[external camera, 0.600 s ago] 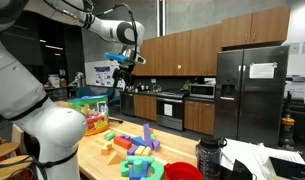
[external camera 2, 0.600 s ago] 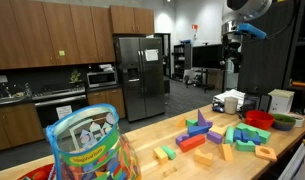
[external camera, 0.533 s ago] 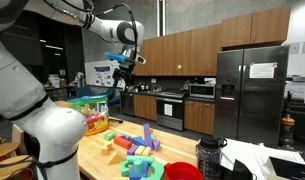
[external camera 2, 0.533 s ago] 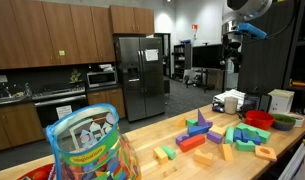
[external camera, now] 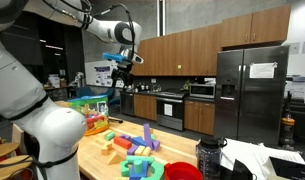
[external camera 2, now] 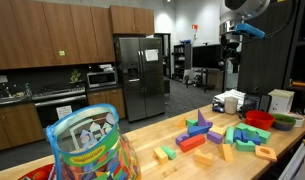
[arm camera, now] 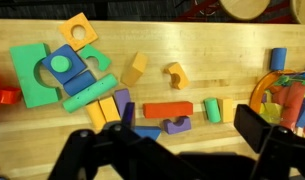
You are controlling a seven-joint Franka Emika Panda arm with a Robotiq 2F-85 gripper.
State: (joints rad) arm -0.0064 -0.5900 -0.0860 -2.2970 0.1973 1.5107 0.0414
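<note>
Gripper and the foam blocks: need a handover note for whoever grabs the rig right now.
Gripper: open, empty, hanging high above the wooden table.
Blocks: many loose on the table. In the wrist view the red bar and purple arch lie most nearly below it, with the green cylinder beside them. A green and blue cluster lies to the left, and a clear tub of blocks stands at the right edge.
Done: nothing gripped or lifted.
Left: every block lies on the table or in the tub, none touched by the gripper.
</note>
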